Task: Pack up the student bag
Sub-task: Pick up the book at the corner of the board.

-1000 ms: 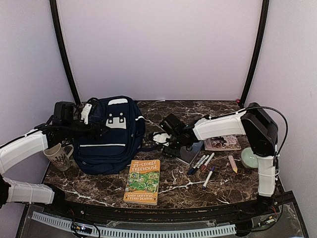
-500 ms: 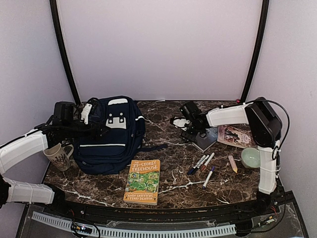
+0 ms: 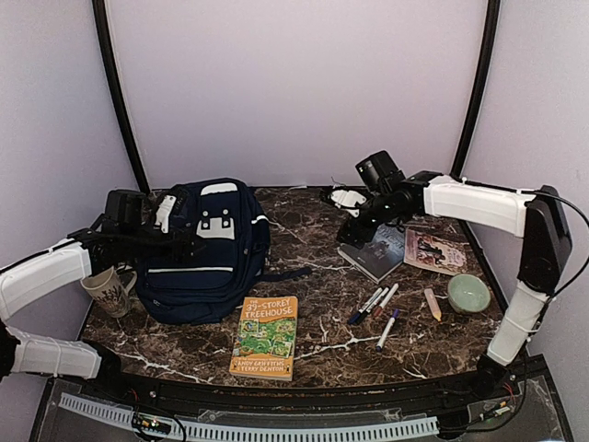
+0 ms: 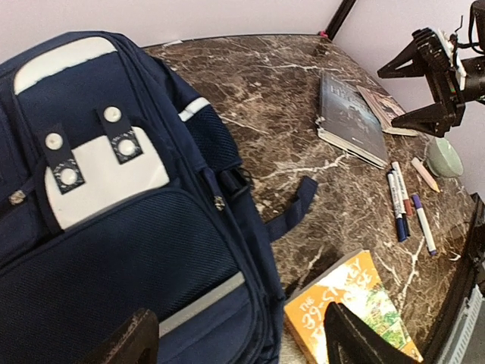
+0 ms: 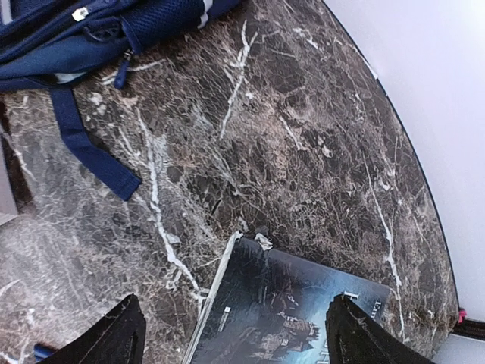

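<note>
Your right gripper [image 3: 350,216] has swung back toward the far edge of the tabletop [image 3: 308,226], open and empty above the dark book [image 3: 382,250]; your left gripper [image 4: 242,337], also open, hovers over the student bag [image 3: 207,267] by the left edge

The light is soft and even in all three views and seems to come from above. In the top view the pale walls [image 3: 294,92] take a light violet tint, and the dark tabletop [image 3: 313,322] gives almost no glare. The student bag [image 3: 207,253], beside the left hand [image 3: 175,241], throws only a faint, soft shadow. In the left wrist view the fingers [image 4: 125,341] of this hand are dark and blurred at the lower edge, while the fabric beyond them is sharp. The right hand [image 5: 239,337] shows the same blurred fingers [image 5: 360,334] in its own view. The marble beyond is sharp, and the dark book [image 5: 295,311] between them has a weak sheen.
</note>
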You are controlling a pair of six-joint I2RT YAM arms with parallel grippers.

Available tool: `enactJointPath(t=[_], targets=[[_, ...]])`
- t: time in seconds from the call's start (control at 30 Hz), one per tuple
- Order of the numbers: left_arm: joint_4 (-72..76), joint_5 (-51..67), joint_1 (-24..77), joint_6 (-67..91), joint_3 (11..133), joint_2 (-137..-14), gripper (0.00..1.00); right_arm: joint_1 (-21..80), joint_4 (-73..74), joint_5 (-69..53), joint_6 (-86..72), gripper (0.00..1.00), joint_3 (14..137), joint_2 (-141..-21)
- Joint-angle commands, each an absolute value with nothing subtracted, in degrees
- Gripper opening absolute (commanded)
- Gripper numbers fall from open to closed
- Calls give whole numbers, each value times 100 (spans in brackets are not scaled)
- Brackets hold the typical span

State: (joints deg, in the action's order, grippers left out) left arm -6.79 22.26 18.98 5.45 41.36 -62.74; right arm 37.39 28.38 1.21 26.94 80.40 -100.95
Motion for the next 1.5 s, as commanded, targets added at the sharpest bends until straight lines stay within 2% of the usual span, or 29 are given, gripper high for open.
enactJointPath(t=[0.0,0.33,0.6,0.73,1.17,1.47], targets=[[-1347,2345,2500,1073,4545,-6414,76,3714,3272,-746,2694,81,7483,-9528],[-2733,2136,3740,2283,4886,-6579,76,3727,2600,-2228,2389,74,6080,-8840],[-3168,1920,4967,2871,4794,-7294,77,3743,2059,-2610,2204,71,5556,-8836],[-2910,1845,5312,3120,4619,-7631,79,3739,1946,-2693,2194,70,5414,-8766],[-1894,1794,5515,3421,4644,-8769,80,3741,1916,-2884,2072,70,5305,-8760],[-999,2004,5682,3628,4787,-9238,80,4076,2207,-3922,736,59,5777,-9807]])
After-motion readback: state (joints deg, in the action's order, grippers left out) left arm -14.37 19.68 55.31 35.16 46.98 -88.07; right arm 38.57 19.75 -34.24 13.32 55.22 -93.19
